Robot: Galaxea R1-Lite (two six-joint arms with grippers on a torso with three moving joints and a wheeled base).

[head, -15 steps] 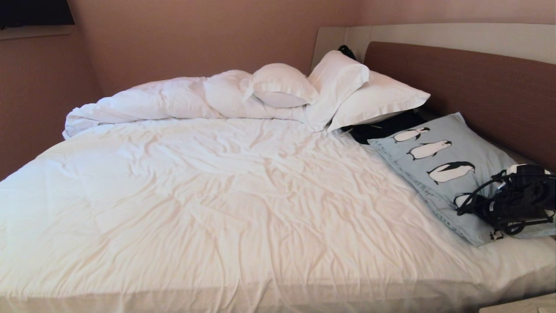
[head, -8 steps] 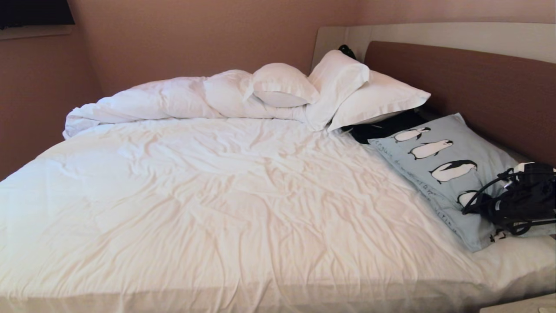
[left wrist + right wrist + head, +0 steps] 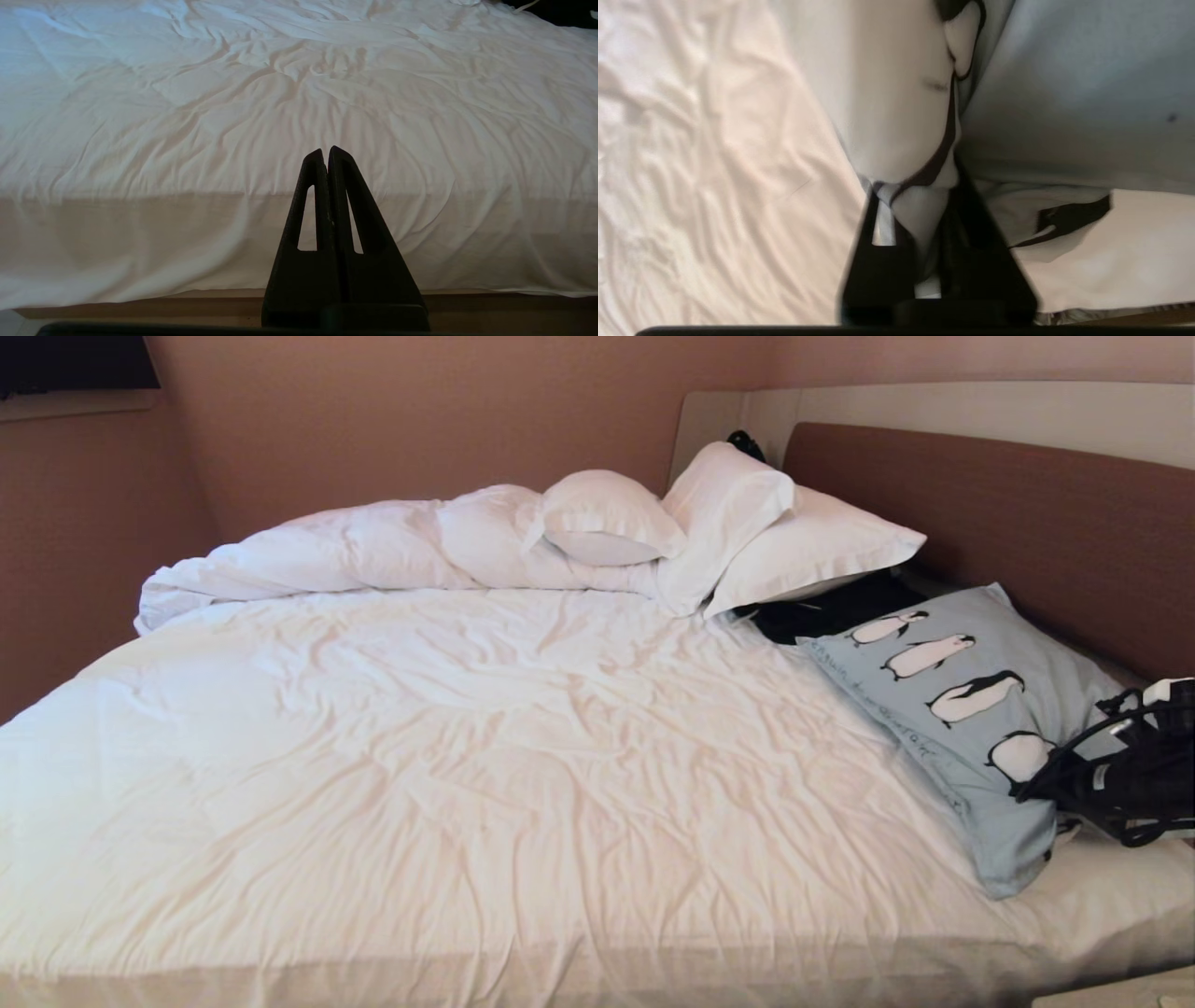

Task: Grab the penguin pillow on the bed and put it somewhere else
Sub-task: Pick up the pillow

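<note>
Since a second ago the right gripper (image 3: pixel 1064 793) has pulled back toward the right edge of the head view and lifted the near end of the penguin pillow (image 3: pixel 971 709), which now bunches up and tilts instead of lying flat. From the head, the pillow sits at the right side of the bed (image 3: pixel 467 756), against the brown headboard (image 3: pixel 980 513), with its far corner beside a dark bundle (image 3: pixel 822 607) under the white pillows (image 3: pixel 747 532). A rolled white duvet (image 3: pixel 345 555) lies along the far side.

Seen from the left wrist, the left gripper (image 3: pixel 327 154) hangs parked before the near edge of the mattress, fingers pressed together on nothing, above the wrinkled sheet.

Seen from the right wrist, the right gripper (image 3: pixel 920 196) is clenched on a fold of the pillow's printed cover, light blue cloth bulging past the fingers (image 3: pixel 971 224), with the white sheet beside it.
</note>
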